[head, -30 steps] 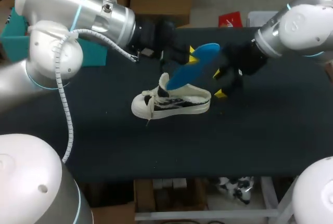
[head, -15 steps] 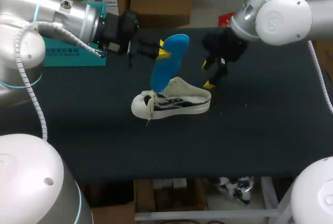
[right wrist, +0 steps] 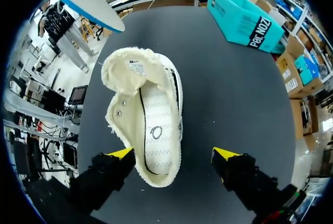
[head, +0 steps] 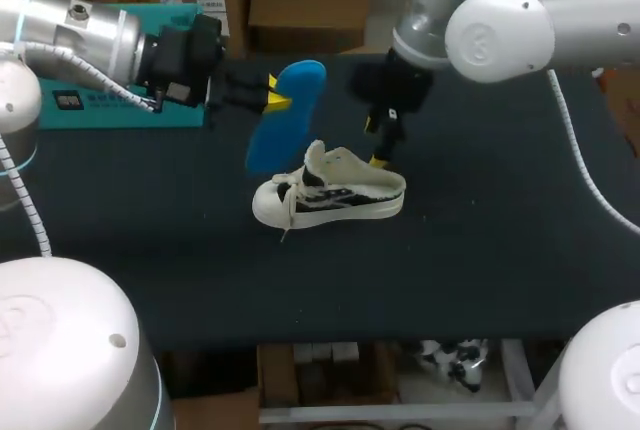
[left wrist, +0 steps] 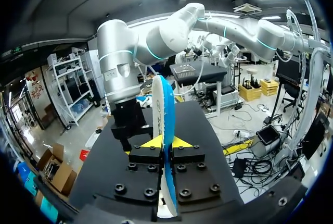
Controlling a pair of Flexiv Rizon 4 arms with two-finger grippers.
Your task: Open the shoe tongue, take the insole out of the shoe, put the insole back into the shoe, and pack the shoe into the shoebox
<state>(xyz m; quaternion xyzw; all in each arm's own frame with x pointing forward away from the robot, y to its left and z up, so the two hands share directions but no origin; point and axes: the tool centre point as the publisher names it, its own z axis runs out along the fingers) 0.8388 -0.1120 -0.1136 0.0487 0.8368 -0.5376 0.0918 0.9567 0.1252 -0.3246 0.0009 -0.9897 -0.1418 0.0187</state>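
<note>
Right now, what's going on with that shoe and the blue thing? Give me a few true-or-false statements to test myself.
The blue insole is inside the shoe. False: the left jaws hold it in the air, out of the shoe.
The shoe stands on the dark table. True.
The right jaws are shut on the shoe. False: they are open above its heel.
The shoe is outside the teal box. True.

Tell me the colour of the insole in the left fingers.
The insole is bright blue on one face, pale on the other; the left wrist view shows it best.
</note>
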